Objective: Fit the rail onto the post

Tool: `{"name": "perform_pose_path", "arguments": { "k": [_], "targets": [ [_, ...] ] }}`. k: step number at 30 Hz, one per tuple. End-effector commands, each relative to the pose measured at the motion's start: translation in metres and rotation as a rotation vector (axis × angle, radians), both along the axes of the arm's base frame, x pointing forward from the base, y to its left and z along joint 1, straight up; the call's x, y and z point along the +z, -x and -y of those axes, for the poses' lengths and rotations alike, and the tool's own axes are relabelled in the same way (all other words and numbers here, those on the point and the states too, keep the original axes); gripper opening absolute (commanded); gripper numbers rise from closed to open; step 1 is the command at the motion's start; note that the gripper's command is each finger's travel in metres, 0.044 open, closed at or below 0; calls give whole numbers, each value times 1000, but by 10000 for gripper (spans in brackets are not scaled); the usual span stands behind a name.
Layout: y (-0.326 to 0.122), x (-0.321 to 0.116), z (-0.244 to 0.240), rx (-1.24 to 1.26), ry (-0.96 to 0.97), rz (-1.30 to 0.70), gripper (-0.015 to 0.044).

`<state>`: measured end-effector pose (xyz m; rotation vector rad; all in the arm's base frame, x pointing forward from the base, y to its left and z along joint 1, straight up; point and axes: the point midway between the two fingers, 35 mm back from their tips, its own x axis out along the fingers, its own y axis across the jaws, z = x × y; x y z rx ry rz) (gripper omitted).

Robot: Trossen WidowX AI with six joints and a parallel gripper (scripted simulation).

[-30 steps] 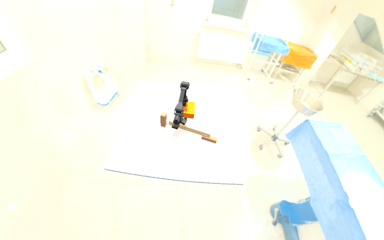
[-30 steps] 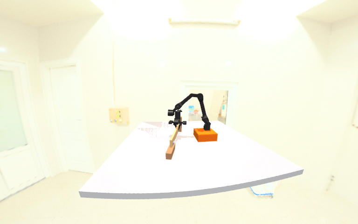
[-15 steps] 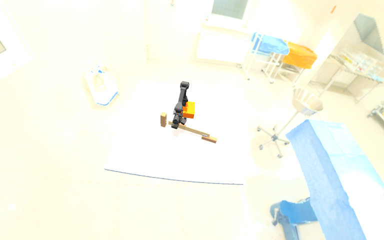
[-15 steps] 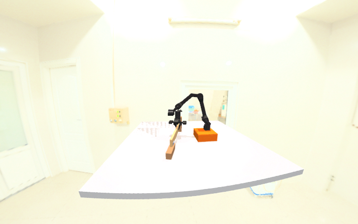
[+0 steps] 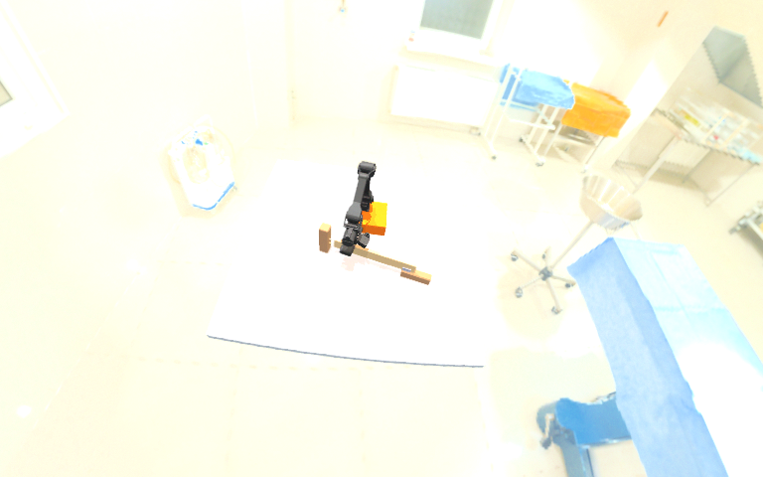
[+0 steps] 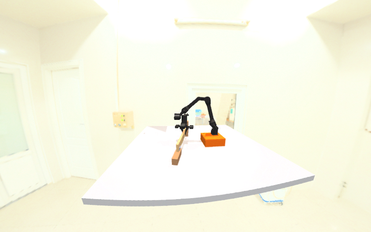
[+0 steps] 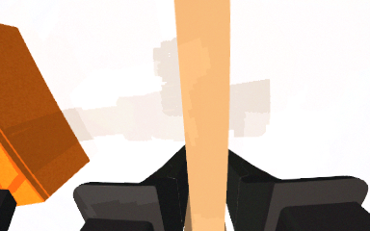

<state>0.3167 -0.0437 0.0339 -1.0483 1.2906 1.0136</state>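
Observation:
The long pale wooden rail (image 5: 384, 258) (image 6: 180, 140) (image 7: 204, 72) runs from the low footboard block (image 5: 418, 277) (image 6: 176, 159) towards the brown upright post (image 5: 324, 238) (image 6: 187, 134). Its far end sits at the bracket (image 5: 405, 269) on the block. My gripper (image 5: 350, 250) (image 6: 184, 132) (image 7: 201, 147) is shut on the rail close to its post end, with one finger on each side. In the top view, a small gap shows between the rail's end and the post, with tiny pegs in it. The rail's end looks raised off the table; exact level and peg alignment cannot be told. The holes are hidden.
An orange box (image 5: 376, 219) (image 6: 214, 141) (image 7: 39, 111) stands under the arm's base, to one side of the rail. The white table (image 5: 337, 314) (image 6: 219, 175) bears everything. Its grey front edge shows in the exterior view.

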Motion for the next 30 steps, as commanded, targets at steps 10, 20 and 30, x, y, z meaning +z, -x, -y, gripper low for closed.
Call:
{"name": "perform_pose_path", "arguments": {
  "k": [10, 20, 30],
  "targets": [
    [0, 0, 4, 4, 1, 4, 0],
    [1, 1, 7, 4, 2, 4, 0],
    [2, 2, 11, 4, 2, 4, 0]
  ]
}}
